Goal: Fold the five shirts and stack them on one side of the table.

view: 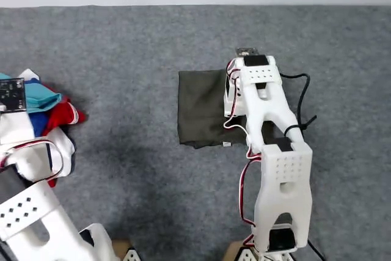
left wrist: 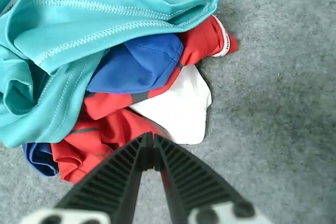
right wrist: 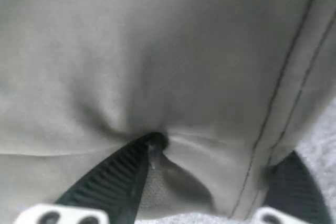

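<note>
At the left edge of the high view the pile of shirts (view: 52,105) lies crumpled on the grey table (view: 134,41), probably parked there as the waiting supply so the middle stays free for folding. The left wrist view shows the teal shirt (left wrist: 105,9) bunched on top, with pale zigzag stitching along its hems. The blue shirt (left wrist: 139,64) is tucked beneath it, the red shirt (left wrist: 105,129) is twisted through the heap, and the white shirt (left wrist: 173,108) pokes out at its edge. The left arm (view: 30,212) sits in the lower left, and the left gripper (left wrist: 148,148) hangs over the heap with its jaws pressed together on nothing, which reads as an arm on standby. Near the centre of the high view the olive shirt (view: 198,105) lies flat as a dark rectangle. Its left edge is straight, its lower edge is slightly uneven, and a small pale tag shows there. The right arm (view: 278,151) stretches across its right half. In the right wrist view the right gripper (right wrist: 220,153) has its jaws spread wide, with cloth draped between them. One finger noses into a pucker in the fabric beside a double seam line, seemingly to catch an edge for a fold.
</note>
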Robot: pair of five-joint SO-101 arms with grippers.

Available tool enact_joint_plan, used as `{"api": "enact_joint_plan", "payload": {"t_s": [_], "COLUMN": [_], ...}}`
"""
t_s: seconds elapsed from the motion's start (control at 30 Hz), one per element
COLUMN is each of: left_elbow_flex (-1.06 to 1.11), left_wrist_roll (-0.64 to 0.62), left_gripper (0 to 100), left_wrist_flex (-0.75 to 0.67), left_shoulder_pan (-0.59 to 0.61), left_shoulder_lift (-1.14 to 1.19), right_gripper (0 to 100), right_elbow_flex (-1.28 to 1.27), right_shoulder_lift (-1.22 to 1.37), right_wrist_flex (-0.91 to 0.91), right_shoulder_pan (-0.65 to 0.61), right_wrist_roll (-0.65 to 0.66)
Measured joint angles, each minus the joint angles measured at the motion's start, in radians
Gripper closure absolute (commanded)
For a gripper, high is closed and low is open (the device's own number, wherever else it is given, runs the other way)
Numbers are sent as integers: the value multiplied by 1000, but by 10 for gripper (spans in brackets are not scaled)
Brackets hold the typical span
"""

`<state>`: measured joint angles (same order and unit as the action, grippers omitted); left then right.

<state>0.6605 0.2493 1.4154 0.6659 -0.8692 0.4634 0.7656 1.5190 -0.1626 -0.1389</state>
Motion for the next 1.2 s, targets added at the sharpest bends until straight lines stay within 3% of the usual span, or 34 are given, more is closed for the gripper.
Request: {"api": "enact_joint_plan", "payload": {"t_s": [0.07, 0.4, 0.53, 0.67, 0.83, 1.03, 1.2], "left_elbow_flex": [0, 0, 0, 0, 0, 0, 0], "left_wrist_roll": [0, 0, 0, 0, 6, 6, 6], "left_gripper": [993, 993, 993, 993, 993, 993, 993], "left_wrist_flex": [-2, -17, -26, -26, -26, -26, -26], "left_shoulder_pan": [0, 0, 0, 0, 0, 0, 0], "left_shoulder_lift": [0, 0, 0, 0, 0, 0, 0], "right_gripper": [992, 988, 988, 988, 988, 989, 987], "right_elbow_flex": [15, 201, 218, 218, 273, 500, 638], "right_shoulder_lift": [2, 41, 41, 32, 32, 74, 187], "right_wrist_flex": [12, 224, 235, 235, 235, 169, 37], "right_shoulder_pan": [2, 14, 94, 232, 374, 454, 462], "right_wrist_roll": [0, 180, 265, 442, 787, 1129, 1287]}}
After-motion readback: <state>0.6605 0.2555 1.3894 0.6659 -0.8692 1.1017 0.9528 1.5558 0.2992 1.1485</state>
